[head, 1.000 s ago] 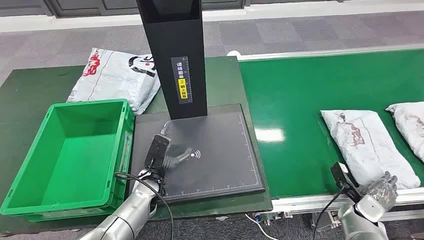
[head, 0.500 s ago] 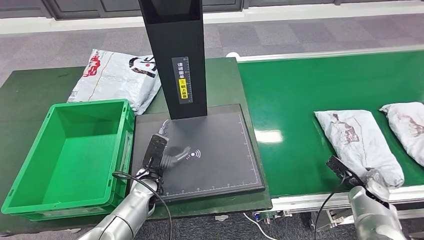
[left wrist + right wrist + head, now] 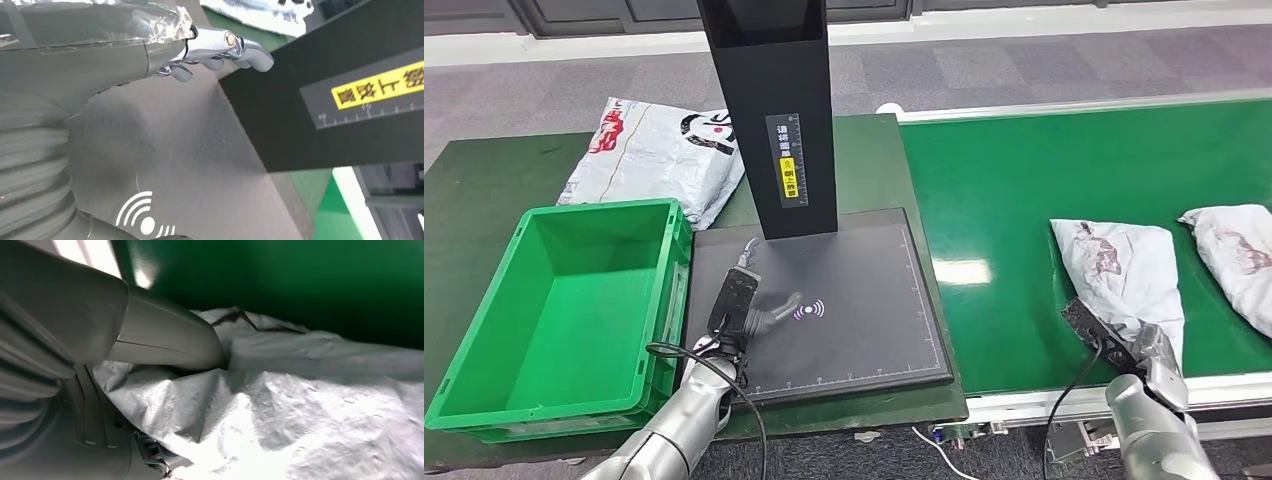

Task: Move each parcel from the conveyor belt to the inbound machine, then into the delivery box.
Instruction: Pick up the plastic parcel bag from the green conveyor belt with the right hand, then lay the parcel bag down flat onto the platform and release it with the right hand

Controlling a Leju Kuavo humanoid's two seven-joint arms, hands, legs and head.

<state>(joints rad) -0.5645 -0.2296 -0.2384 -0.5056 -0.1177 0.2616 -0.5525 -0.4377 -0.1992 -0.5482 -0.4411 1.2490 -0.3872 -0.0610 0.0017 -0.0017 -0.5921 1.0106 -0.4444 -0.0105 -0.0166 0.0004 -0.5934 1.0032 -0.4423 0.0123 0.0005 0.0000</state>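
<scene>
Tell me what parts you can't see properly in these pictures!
- Right robot hand: head view, its fingers are behind its own wrist and the parcel; the grip is unclear.
- Second parcel: head view, cut off by the edge.
- Black column: head view, top cut off.

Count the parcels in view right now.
3. One parcel lies on the belt at the right hand; a second sits at the belt's right edge, partly cut off; a third lies on the table behind the green box. More may lie beyond the frame.
</scene>
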